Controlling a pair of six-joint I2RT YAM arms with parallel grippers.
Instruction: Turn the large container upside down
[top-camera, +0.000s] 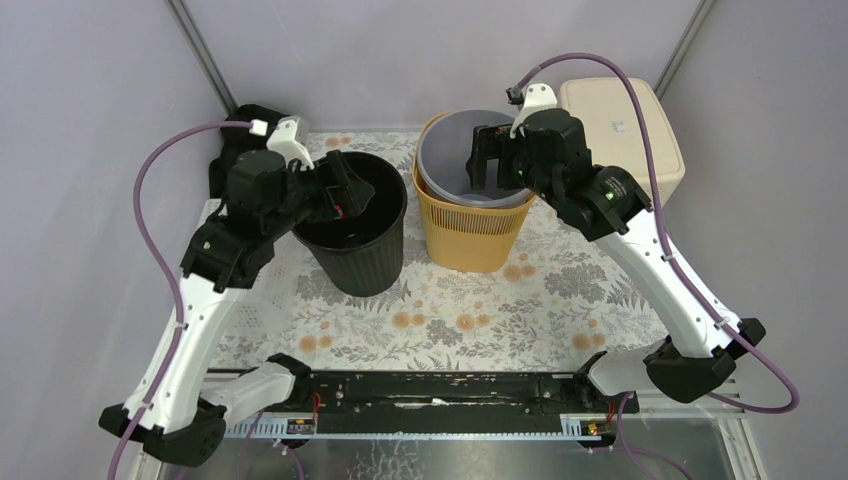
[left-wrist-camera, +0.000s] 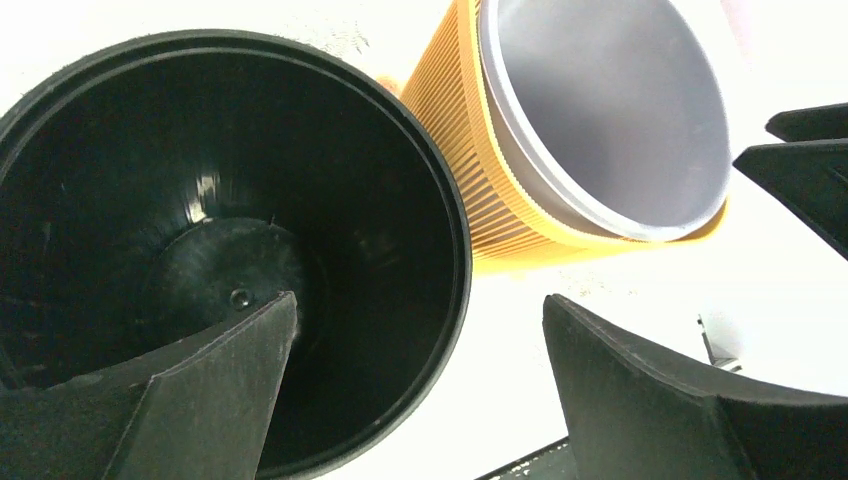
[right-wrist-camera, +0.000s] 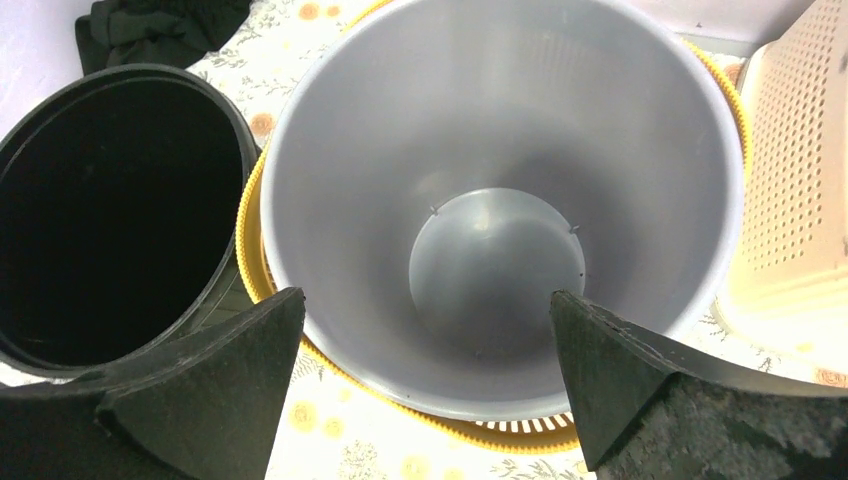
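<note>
1. Table (top-camera: 470, 320): covered with a floral-print cloth, arm bases along the near edge. It carries every item below.

2. Cream box (top-camera: 625, 130): pale, with perforated side walls. It sits at the far right corner, just beside the yellow basket.

3. Yellow basket (top-camera: 470, 240): ribbed and slotted wall, upright with its mouth up, at the middle of the table. The grey bucket is nested inside it, and the black bin stands just to its left.

4. Black bin (top-camera: 365, 260): ribbed outer wall and glossy interior, with only its own base showing inside. It stands upright, mouth up, left of centre, with its rim close to the yellow basket's wall. Whether they touch cannot be told.

5. Grey bucket (top-camera: 445, 160): smooth wall, upright, seated in the yellow basket with its rim above the basket's rim. Its round floor is visible inside.

6. Left gripper (top-camera: 345, 195): released and spread wide, grasping nothing. It hangs at the black bin's mouth; in the wrist view one finger (left-wrist-camera: 210, 400) is over the interior, the other is outside, and the rim runs between them. Contact cannot be told.

7. Right gripper (top-camera: 490, 160): released and spread wide, grasping nothing. It hangs over the grey bucket's mouth, looking down into it.
</note>
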